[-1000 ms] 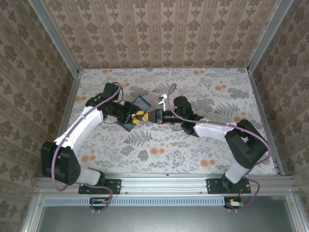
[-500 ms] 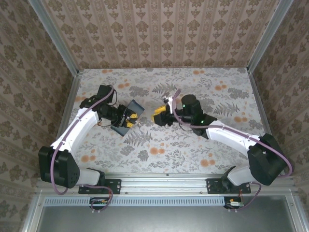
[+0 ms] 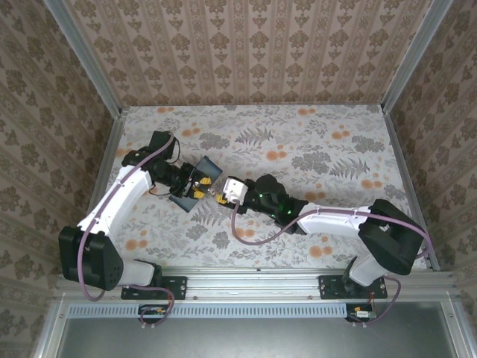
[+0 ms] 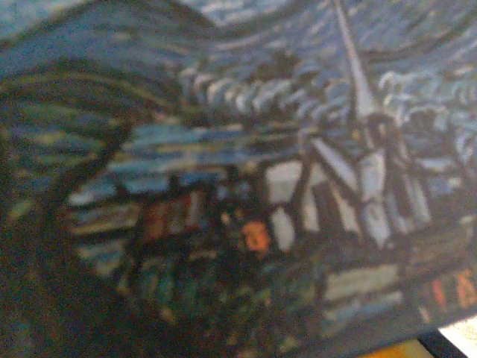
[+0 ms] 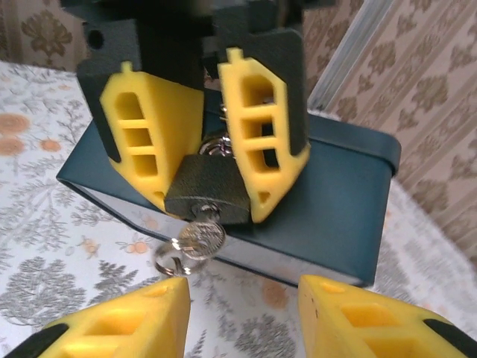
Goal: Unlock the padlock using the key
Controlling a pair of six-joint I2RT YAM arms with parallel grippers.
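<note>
Now | padlock [image 5: 208,195]: blocky dark metal, clamped between 2 yellow fingers of L gripper [image 5: 210,203] | key [image 5: 201,237] in keyhole | R gripper [image 5: 242,317] fingers apart, near key

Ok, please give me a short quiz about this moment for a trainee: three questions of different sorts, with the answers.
1. True or false: the key is in the bottom of the padlock.
2. What does the left gripper hold? A) the padlock B) the key C) nothing
3. Fill in: the right gripper is ___ (open or shut).

Key: 1 true; 2 A; 3 open.
</note>
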